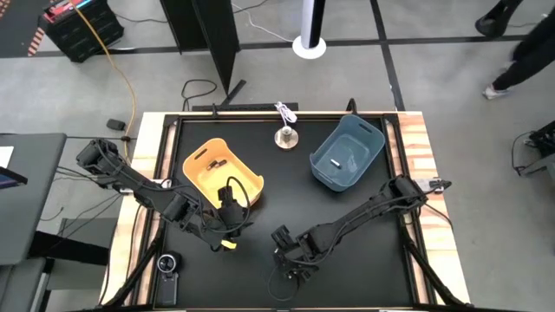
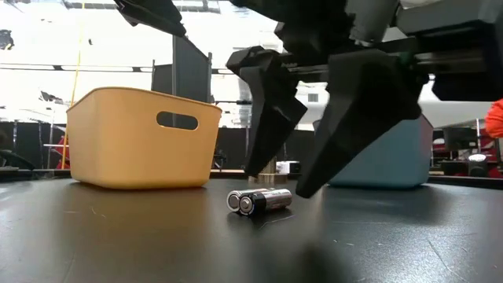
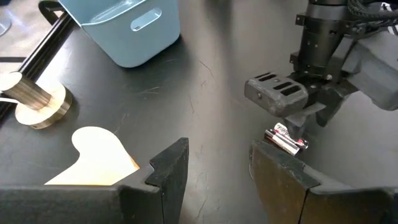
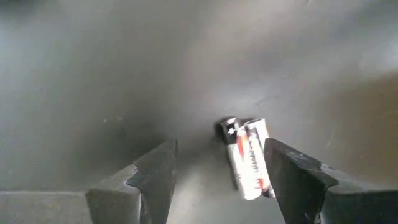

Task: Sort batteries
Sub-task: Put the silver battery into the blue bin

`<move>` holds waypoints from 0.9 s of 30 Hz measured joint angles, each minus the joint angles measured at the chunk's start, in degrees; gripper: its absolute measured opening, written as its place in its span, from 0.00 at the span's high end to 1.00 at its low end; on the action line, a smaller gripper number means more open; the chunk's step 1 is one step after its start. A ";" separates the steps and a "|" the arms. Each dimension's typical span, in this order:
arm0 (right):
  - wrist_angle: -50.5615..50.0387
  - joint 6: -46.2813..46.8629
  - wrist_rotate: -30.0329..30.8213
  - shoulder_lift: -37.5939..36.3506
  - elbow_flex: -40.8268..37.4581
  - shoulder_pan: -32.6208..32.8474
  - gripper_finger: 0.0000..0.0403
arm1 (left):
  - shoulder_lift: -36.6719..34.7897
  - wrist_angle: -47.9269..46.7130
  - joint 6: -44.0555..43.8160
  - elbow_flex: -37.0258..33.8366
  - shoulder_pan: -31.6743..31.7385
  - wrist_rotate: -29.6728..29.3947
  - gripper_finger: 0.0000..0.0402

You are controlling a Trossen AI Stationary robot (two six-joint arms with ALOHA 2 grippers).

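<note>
Two small batteries (image 2: 259, 200) lie side by side on the black table, silvery with reddish print (image 4: 247, 158). My right gripper (image 2: 275, 181) hangs open just above them near the table's near edge, one finger on each side (image 4: 217, 180); the gripper hides them in the high view. My left gripper (image 3: 217, 174) is open and waits by the yellow bin's near corner (image 1: 227, 221), pointing toward the right gripper (image 3: 292, 102). The yellow bin (image 1: 221, 173) holds two dark batteries (image 1: 215, 163). The blue bin (image 1: 347, 154) holds a silvery one (image 1: 336, 162).
A round metal knob with a white cord (image 1: 284, 136) stands between the bins near the far edge. A small round device (image 1: 167, 264) lies at the near left corner. Bare black table (image 1: 373, 251) stretches to the right of the grippers. A person's legs (image 1: 520, 52) show beyond the table.
</note>
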 joint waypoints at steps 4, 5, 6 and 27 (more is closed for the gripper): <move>0.78 0.01 0.09 0.00 -0.79 -0.09 0.37 | 0.00 0.00 0.01 0.00 -0.02 0.00 0.59; 0.82 0.01 0.09 0.00 -0.81 -0.07 0.37 | 0.00 -0.01 0.00 0.00 -0.02 0.00 0.59; 0.86 -0.01 0.09 0.00 -0.81 -0.07 0.37 | 0.00 -0.02 0.00 0.00 -0.02 0.00 0.59; 1.52 0.44 -0.06 -0.04 -2.58 -0.35 0.37 | -0.01 0.00 0.02 0.00 -0.02 0.00 0.59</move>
